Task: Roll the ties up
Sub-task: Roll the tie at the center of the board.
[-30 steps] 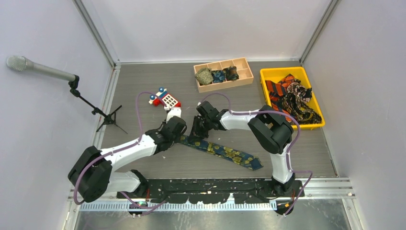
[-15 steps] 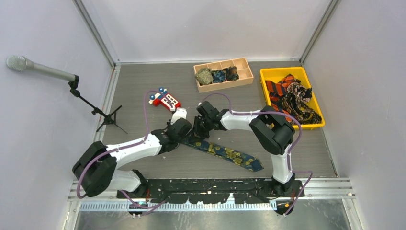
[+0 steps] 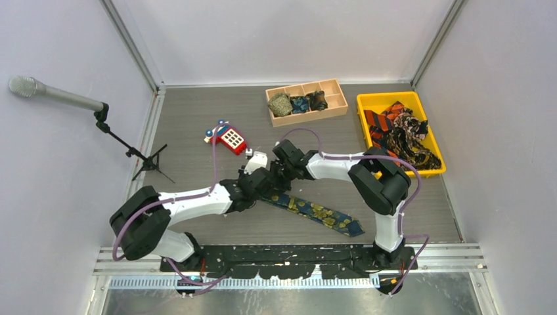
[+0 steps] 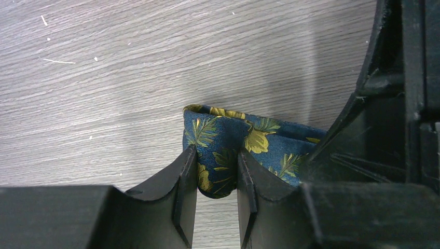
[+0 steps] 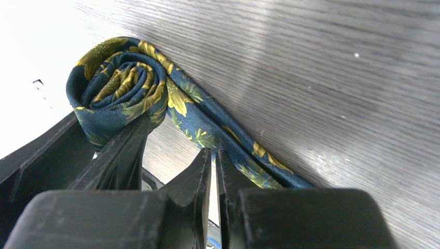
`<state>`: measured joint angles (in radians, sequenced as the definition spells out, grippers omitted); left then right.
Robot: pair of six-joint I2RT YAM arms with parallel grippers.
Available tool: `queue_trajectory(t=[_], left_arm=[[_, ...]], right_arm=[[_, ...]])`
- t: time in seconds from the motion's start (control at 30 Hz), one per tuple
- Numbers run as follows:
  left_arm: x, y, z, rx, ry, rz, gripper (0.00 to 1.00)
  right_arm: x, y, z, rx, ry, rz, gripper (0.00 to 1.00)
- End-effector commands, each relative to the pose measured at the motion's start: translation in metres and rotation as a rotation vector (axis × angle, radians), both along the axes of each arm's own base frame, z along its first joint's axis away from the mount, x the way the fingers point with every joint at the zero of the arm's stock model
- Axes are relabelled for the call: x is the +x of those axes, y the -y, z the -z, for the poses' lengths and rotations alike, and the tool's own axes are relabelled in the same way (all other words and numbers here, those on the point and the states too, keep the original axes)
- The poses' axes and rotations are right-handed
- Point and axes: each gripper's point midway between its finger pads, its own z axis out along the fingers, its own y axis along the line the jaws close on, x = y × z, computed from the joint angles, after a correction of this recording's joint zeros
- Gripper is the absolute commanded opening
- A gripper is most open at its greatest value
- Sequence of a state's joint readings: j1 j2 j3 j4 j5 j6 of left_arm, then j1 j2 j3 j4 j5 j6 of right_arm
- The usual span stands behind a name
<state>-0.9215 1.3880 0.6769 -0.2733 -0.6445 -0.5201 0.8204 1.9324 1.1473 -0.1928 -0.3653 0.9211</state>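
The navy tie with yellow-gold flowers (image 3: 315, 213) lies diagonally on the table, its upper-left end rolled into a small coil (image 5: 122, 88). My left gripper (image 4: 217, 174) is shut on that coil (image 4: 223, 155); in the top view it (image 3: 261, 182) sits at the tie's rolled end. My right gripper (image 5: 214, 155) has its jaws almost together with nothing between them, and its tips rest beside the flat strip (image 5: 233, 145) just past the coil. In the top view it (image 3: 279, 174) is right next to the left gripper.
A wooden tray (image 3: 335, 105) at the back holds three rolled ties. A yellow bin (image 3: 368, 102) at the right holds several loose ties. A red-and-blue toy phone (image 3: 230, 136) lies just behind the grippers. A microphone stand (image 3: 141, 157) stands at the left.
My left gripper has moved slightly right with the tie's rolled end. The right gripper has barely moved. The tie's free end has shifted slightly right.
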Motion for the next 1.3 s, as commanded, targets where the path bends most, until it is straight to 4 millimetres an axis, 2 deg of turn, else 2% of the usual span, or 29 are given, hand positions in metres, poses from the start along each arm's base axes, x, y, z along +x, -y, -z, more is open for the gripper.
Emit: queue_trajectory(t=[0.0,0.3,0.7,0.87,1.07,1.2,1.27], left_arm=[[-0.010,0.010,0.014,-0.006,-0.058,0.011,0.01],[-0.020,0.021,0.025,-0.016,-0.103,0.038,0.07],[-0.039,0.036,0.025,-0.115,-0.181,0.114,0.33],[-0.042,0.032,0.019,-0.108,-0.176,0.135,0.44],[-0.043,0.031,0.015,-0.077,-0.184,0.181,0.49],[-0.045,0.035,0.012,-0.083,-0.195,0.213,0.57],[-0.046,0.037,0.010,-0.081,-0.203,0.230,0.58]], right_arm=[[0.005,0.005,-0.021,0.025,0.053,0.009,0.14],[0.002,0.008,-0.005,0.009,0.032,0.011,0.14],[0.001,0.009,0.004,0.000,0.017,0.011,0.14],[0.001,0.009,0.003,0.001,0.019,0.012,0.14],[0.002,0.011,-0.005,0.003,0.033,0.013,0.14],[0.003,0.012,-0.014,0.001,0.050,0.010,0.14],[0.003,0.014,-0.019,-0.003,0.059,0.011,0.14]])
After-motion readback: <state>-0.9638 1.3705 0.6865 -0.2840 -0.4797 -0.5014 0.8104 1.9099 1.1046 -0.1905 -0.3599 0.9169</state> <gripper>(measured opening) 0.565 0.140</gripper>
